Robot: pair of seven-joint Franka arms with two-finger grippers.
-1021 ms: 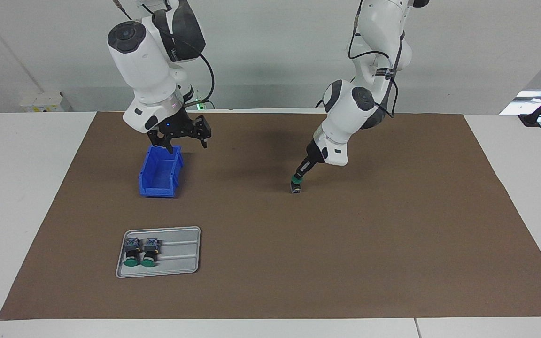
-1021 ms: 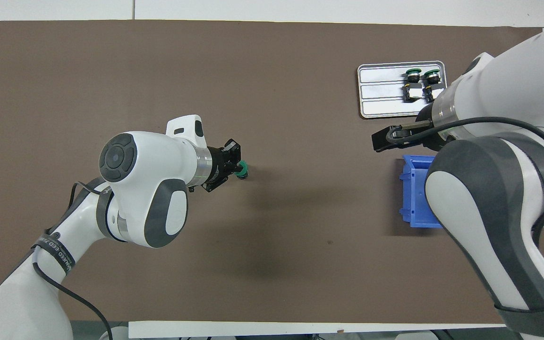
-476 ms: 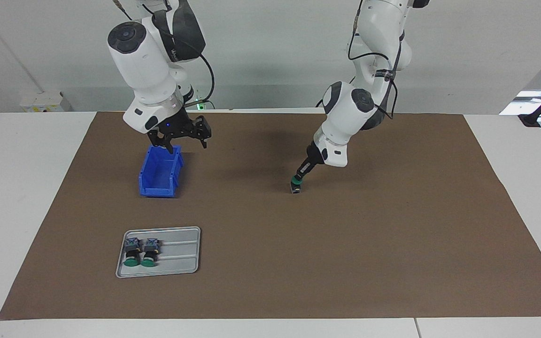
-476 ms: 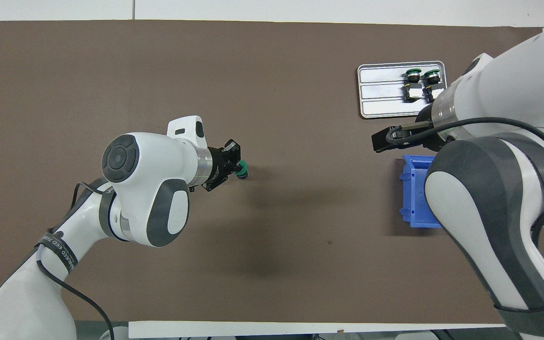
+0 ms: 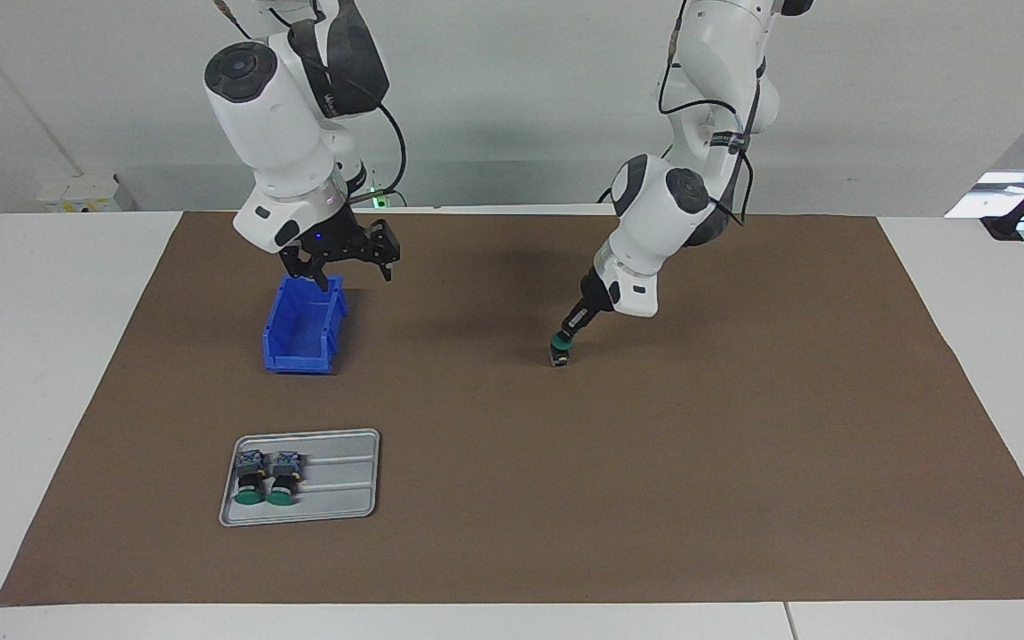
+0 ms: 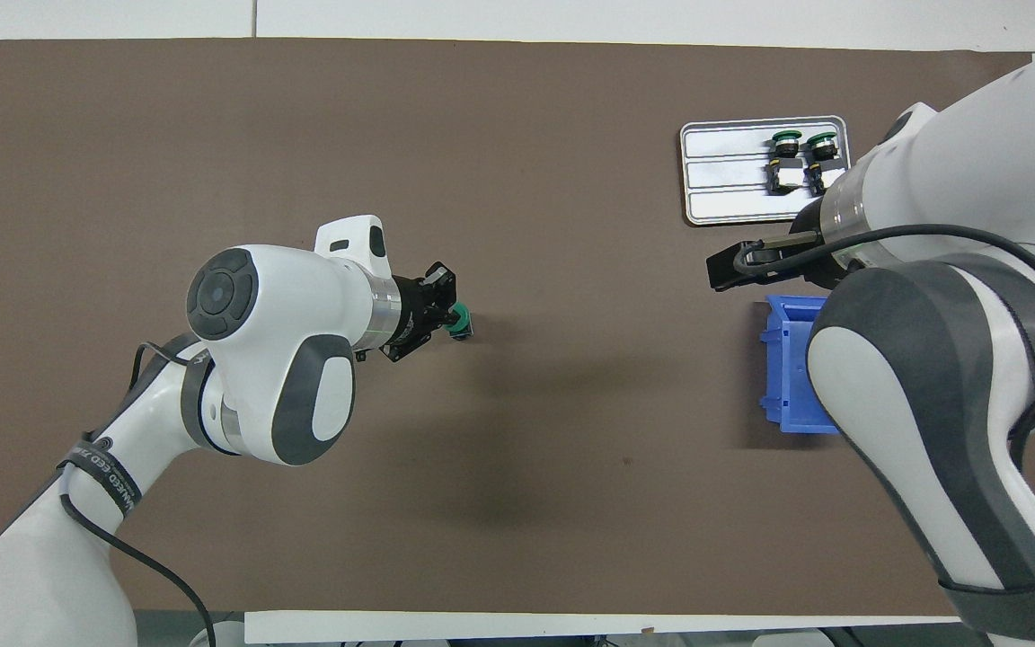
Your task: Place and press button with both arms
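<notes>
One button (image 5: 559, 352) stands under the left gripper's (image 5: 563, 338) closed fingers; the right gripper's (image 5: 348, 267) are spread.

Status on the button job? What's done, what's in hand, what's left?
Done: one button stands on the brown mat mid-table, green cap up. In hand: the left gripper is down on its cap, apparently pressing. The right gripper waits open over the blue bin. Left: two more buttons lie in the grey tray, likely next.
</notes>
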